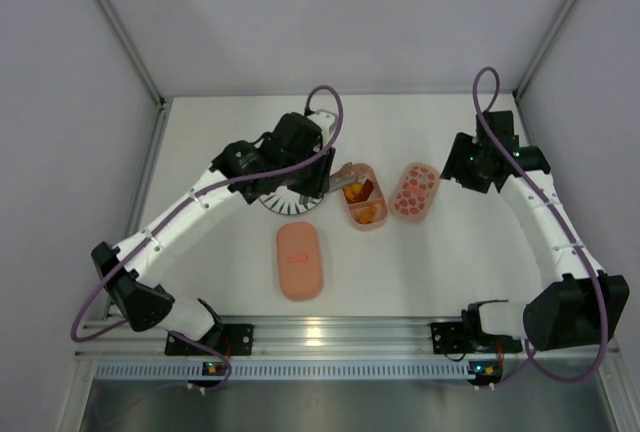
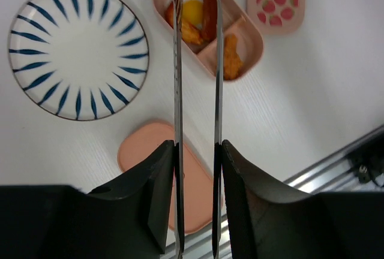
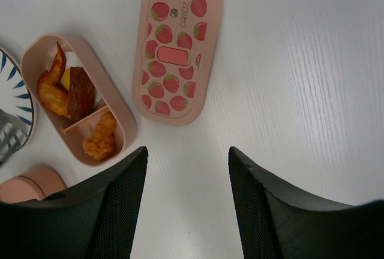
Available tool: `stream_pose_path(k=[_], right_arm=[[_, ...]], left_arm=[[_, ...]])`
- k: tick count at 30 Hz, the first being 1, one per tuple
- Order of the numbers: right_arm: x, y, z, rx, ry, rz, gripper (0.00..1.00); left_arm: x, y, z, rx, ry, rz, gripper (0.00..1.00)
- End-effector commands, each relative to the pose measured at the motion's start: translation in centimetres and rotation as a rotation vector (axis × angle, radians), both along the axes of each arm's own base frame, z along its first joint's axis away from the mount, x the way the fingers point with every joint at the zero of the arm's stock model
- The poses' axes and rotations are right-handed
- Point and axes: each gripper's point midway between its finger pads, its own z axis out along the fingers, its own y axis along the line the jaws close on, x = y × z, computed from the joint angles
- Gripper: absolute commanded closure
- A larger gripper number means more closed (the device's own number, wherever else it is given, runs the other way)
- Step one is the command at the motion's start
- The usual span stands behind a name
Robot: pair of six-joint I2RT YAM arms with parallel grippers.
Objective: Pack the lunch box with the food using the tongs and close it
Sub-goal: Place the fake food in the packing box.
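Note:
My left gripper (image 2: 198, 146) is shut on the silvery tongs (image 2: 177, 61), one finger outside each arm. The two arms stay apart and reach out over the open pink lunch box tray (image 2: 252, 36). In the tray's larger compartment lies orange, yellow and dark brown food (image 2: 193, 13), with an orange fried piece (image 2: 231, 60) in the smaller one. A dark brown piece shows between the tongs' arms; whether they touch it I cannot tell. The strawberry-patterned lid (image 3: 177, 49) lies flat beside the tray (image 3: 123, 121). My right gripper (image 3: 188, 151) hangs open above bare table near that lid.
A round white plate with blue stripes (image 2: 78, 52) sits left of the tray and holds nothing. A plain pink lid (image 1: 300, 260) lies nearer the arm bases. The metal rail (image 1: 330, 337) runs along the near edge. Grey walls enclose the table.

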Motion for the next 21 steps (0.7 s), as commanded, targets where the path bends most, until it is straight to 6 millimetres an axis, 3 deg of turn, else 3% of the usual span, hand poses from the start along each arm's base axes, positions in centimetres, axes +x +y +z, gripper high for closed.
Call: stream_pose_path(k=[1,4,5,7,8,14,19,21], right_arm=[[0.8,0.1,2.8,-0.004,-0.054,0.015,0.44],[1.5,0.2,3.8,-0.017,-0.052,0.045,0.44],[2.0,0.2,4.2,-0.026,-0.055,0.056,0.44],[2.2,0.2,4.4,-0.032,-0.051,0.066,0.44],[2.5,0.3,4.8,-0.032,-0.059,0.071,0.44],[2.9,0.6,4.4,-0.026,-0.045,0.087,0.44],[2.9,0.6,3.6,-0.030,-0.033,0.089,0.44],[2.9,0.6,3.1,-0.026,-0.026,0.085,0.44]], left_arm=[[4.6,3.1,4.5,-0.052,-0.117,0.253,0.60],[8.7,6.9,4.6,-0.086,-0.111,0.456,0.60],[10.5,9.4,4.7,-0.100,-0.111,0.557,0.60],[12.5,11.8,3.6,-0.059,-0.116,0.659,0.59],[13.8,14.3,3.1,-0.043,-0.122,0.753,0.59],[16.9,22.8,-2.0,-0.041,-0.084,1.045,0.53],[17.5,27.0,-8.1,-0.035,0.024,1.161,0.49],[17.6,28.3,-9.3,-0.033,0.041,1.185,0.46]])
